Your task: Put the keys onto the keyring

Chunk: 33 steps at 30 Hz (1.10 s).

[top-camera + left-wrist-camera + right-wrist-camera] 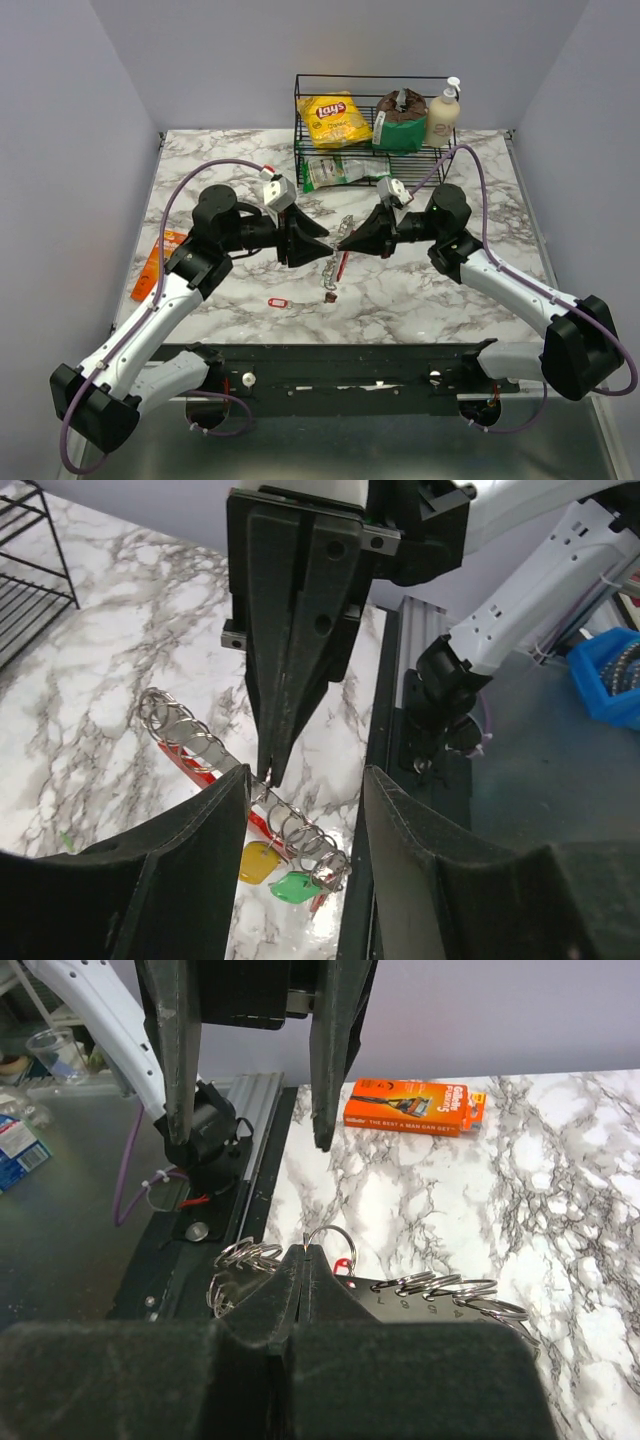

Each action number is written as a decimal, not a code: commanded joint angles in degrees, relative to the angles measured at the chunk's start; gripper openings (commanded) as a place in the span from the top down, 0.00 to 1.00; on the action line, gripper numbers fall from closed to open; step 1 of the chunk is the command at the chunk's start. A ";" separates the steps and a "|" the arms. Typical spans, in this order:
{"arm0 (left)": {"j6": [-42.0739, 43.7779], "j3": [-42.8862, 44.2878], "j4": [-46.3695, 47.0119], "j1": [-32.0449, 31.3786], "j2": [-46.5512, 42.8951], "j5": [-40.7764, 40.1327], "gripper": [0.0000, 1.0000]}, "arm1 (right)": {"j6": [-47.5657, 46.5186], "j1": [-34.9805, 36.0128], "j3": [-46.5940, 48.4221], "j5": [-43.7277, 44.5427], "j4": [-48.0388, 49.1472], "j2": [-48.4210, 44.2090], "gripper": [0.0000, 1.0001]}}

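A marble-patterned table (450, 300) seen from above, with two robot arms reaching in from its near edge and meeting near the middle. The right gripper (343, 243) has its fingers pressed together on the keyring (300, 830), a chain of thin metal rings held up off the table between the two grippers. In the right wrist view the closed fingertips pinch one ring, and more rings fan out on either side.

The left gripper (326, 250) faces it with its fingers spread. The chain of rings is just beyond their tips, and it cannot be told whether either finger touches it.

The keys (295, 885) hang at the lower end of the chain; a yellow and a green tag show, the metal parts are too small to make out. A red strip (185, 760) runs along the chain.

A lone red tag (278, 302) lies on the table nearer the near edge. An orange razor pack (160, 262) sits at the left edge. A wire rack (375, 120) at the far edge holds a yellow crisp bag (334, 120) and a pump bottle (443, 115).
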 commanded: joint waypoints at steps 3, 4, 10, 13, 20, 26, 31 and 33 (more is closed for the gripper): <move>-4.06 -2.36 1.67 0.31 1.93 6.74 0.41 | 1.04 0.22 2.12 -1.32 2.90 -0.13 0.99; -4.94 -2.80 3.59 0.31 2.46 7.78 0.41 | 1.12 0.22 2.30 -0.97 2.90 -0.22 0.99; -6.97 -4.91 7.03 0.31 2.72 7.44 0.37 | 1.56 0.22 2.48 -0.09 2.90 -1.45 0.99; -7.05 -4.56 7.30 0.40 3.60 6.65 0.35 | 1.74 0.13 2.74 -0.27 2.81 -1.89 0.99; -8.11 -4.47 10.11 0.40 5.97 6.91 0.34 | 1.74 0.13 2.83 -0.27 2.55 -2.42 0.99; -7.14 -4.65 10.11 0.49 6.68 5.25 0.34 | 1.56 0.13 2.74 -0.18 2.37 -2.94 0.99; -8.11 -4.82 13.62 0.58 6.51 5.33 0.49 | 1.56 0.13 2.91 -0.35 2.37 -2.86 0.99; -8.72 -5.09 14.68 0.58 6.59 5.77 0.54 | 1.56 0.13 2.83 -0.44 2.37 -2.94 0.99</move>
